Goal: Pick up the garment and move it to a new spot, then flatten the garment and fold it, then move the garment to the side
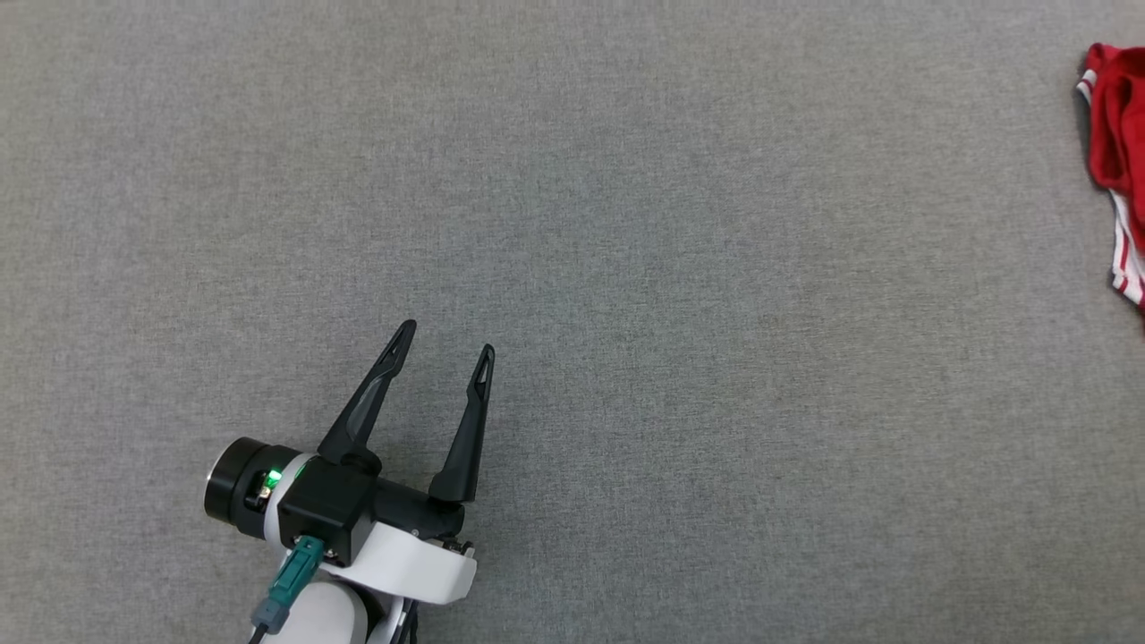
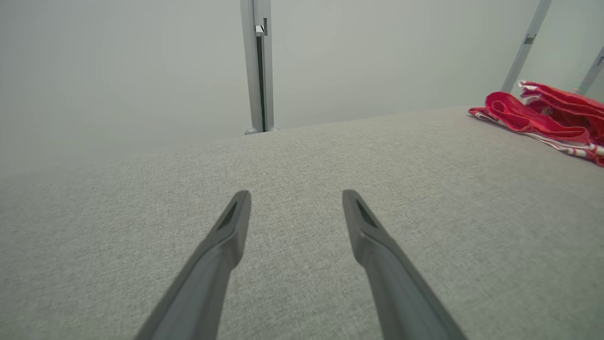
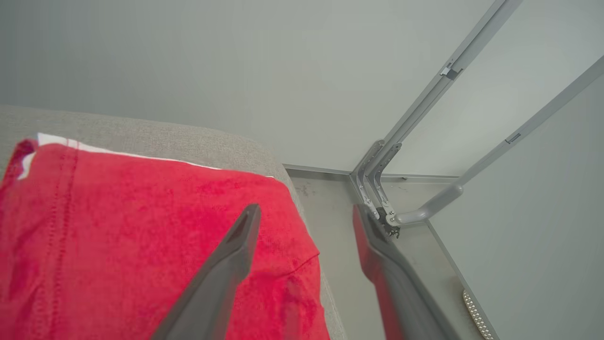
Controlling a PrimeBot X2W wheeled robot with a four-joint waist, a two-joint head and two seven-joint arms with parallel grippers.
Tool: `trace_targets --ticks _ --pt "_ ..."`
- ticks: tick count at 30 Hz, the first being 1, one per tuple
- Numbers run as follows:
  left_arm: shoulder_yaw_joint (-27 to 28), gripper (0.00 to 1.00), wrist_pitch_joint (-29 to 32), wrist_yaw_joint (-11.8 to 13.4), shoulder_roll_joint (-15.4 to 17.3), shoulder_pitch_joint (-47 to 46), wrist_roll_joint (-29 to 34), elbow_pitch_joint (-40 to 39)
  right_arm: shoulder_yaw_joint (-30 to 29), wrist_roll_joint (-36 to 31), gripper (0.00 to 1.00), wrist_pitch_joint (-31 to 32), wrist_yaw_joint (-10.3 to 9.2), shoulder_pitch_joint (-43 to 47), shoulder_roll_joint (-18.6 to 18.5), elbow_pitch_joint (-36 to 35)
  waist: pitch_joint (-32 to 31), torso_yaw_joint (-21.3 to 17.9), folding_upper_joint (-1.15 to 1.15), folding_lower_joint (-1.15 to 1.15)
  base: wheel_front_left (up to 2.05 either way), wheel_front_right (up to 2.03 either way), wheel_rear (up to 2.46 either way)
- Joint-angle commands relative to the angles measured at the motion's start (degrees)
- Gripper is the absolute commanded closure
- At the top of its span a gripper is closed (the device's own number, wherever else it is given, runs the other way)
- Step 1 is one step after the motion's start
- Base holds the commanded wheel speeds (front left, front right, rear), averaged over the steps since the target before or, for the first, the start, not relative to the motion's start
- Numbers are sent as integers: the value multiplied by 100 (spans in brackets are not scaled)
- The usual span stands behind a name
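- Soft, even light fills the room, and the grey surface [image 1: 716, 268] ahead of the left gripper [image 1: 446, 338] shows no glare.
- Only the faintest shadow lies beneath that gripper.
- In both wrist views the near finger shafts blur, while the weave past the tips stays sharp.
- Beyond the right gripper [image 3: 306, 208], the frame rails [image 3: 424, 104] splay with wide-angle distortion.
- The garment [image 3: 118, 236] tints one finger red.

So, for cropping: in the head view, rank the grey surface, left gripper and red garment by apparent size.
1. grey surface
2. left gripper, probably enlarged by nearness to the camera
3. red garment, smallest here, but cut off by the frame edge
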Motion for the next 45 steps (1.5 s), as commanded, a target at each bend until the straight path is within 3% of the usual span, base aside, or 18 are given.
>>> trace_targets --ticks 1,6,13,17,21,27,35,45 --pt "22 0 -7 -12 19 1 -22 14 -84 -134 0 -46 -3 -103 104 -35 -91 -20 0 0 0 0 0" --pt "-7 0 -7 140 20 144 -185 50 -727 -499 0 -48 -4 386 625 -919 -492 -74 0 0 0 0 0" --pt "158 0 -7 698 20 443 -863 250 -1457 -1035 0 -50 -4 2131 1792 -3000 -1275 -59 0 0 0 0 0" --pt "259 0 -7 934 22 631 -1165 391 -1681 -1394 0 -50 -3 3181 2521 -3851 -1812 6 0 0 0 0 0" --pt "256 0 -7 866 18 898 -1404 397 -1873 -1827 0 -50 -3 4079 3097 -4588 -2258 62 0 0 0 0 0" --pt "479 0 -7 911 21 1281 -1063 175 -2537 -2446 0 -50 -3 5191 3805 -5707 -2626 160 0 0 0 0 0" --pt "679 0 -7 809 20 1824 -635 -113 -2725 -2723 0 -43 -3 6147 4098 -6116 -2872 210 0 0 0 0 0" --pt "814 0 -7 746 20 2102 -711 -106 -2255 -2600 0 -43 -3 6333 4185 -5997 -3052 85 0 0 0 0 0"
